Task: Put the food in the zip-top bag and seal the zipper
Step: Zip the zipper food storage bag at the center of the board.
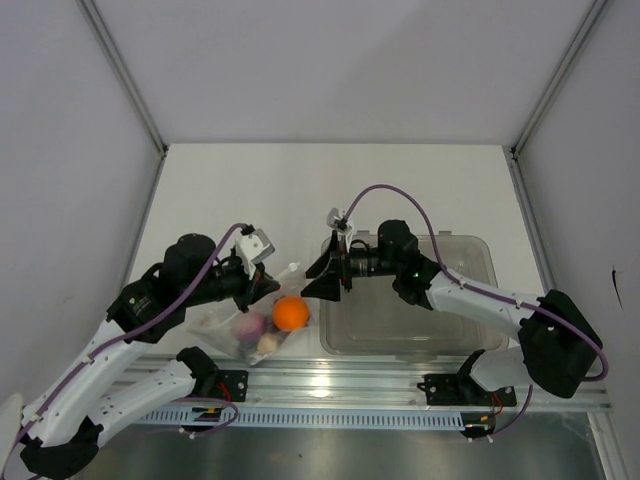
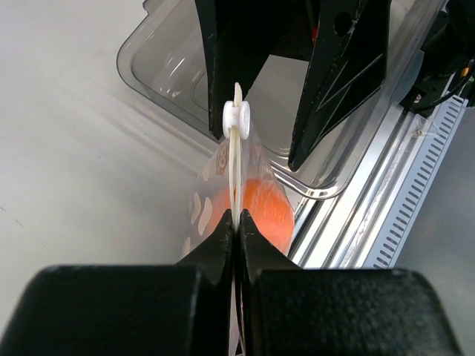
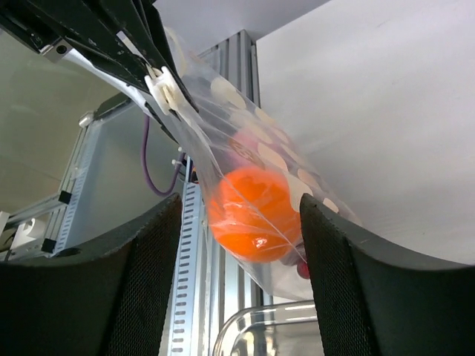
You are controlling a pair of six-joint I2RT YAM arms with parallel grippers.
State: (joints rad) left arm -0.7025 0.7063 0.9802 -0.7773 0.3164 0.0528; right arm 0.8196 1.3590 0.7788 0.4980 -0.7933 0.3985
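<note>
The zip-top bag (image 1: pixel 238 330) hangs from my left gripper (image 1: pixel 268 288), which is shut on the zipper (image 2: pixel 237 174) strip. A white slider (image 2: pixel 237 117) sits on the strip beyond my fingertips. Inside the bag I see the orange ball (image 1: pixel 291 313), the purple round fruit (image 1: pixel 248 327) and the small beige lump (image 1: pixel 268 343); the other pieces are hidden. My right gripper (image 1: pixel 322 283) is open, just right of the bag. In the right wrist view its fingers stand either side of the bag (image 3: pixel 260 148) and ball (image 3: pixel 251 215), and my right gripper (image 3: pixel 239 204) touches neither.
A rigid clear tub (image 1: pixel 440 310) stands right of the bag, under my right arm. The aluminium rail (image 1: pixel 350 385) runs along the near table edge, just below the bag. White walls enclose the table on three sides.
</note>
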